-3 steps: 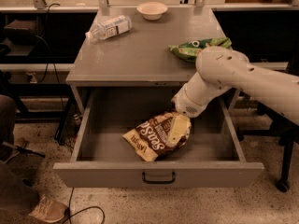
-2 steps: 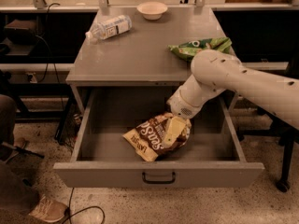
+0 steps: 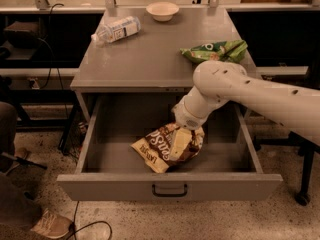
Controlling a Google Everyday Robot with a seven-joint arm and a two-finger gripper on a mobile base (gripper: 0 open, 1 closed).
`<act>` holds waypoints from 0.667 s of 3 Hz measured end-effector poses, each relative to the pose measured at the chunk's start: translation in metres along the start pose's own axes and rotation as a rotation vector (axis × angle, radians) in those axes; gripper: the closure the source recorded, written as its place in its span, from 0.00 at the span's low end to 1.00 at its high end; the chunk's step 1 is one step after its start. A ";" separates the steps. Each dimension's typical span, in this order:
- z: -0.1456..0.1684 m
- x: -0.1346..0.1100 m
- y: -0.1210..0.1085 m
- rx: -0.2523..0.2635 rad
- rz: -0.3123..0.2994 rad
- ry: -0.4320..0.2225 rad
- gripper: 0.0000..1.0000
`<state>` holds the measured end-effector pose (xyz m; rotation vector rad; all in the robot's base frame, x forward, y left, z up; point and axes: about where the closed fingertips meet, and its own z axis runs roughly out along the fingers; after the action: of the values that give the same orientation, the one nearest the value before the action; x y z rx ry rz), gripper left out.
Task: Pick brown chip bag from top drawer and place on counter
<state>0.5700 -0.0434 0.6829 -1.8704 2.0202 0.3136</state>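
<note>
Gripper [image 3: 179,145] is over the brown chip bag [image 3: 156,149] directly beneath it, inside the open top drawer [image 3: 115,186]. Grip state cannot be told. Risk: the crinkly bag may slip on lifting or catch the counter [image 3: 145,59] edge above.

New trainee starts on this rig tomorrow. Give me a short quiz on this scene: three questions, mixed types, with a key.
1. Fill in: on the counter, along with the bowl and the green chip bag, lies a clear plastic ____.
2. True or false: the top drawer is shut.
3. Where is the gripper?
A) over the bowl
B) down in the top drawer, at the brown chip bag
C) just above the floor

Key: 1 bottle; 2 false, it is pulled open; 3 B.
</note>
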 end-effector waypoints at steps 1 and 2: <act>0.011 0.006 -0.008 0.019 -0.056 0.007 0.00; 0.019 0.021 -0.017 0.007 -0.088 0.005 0.00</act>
<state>0.5884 -0.0559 0.6584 -1.9512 1.9324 0.2772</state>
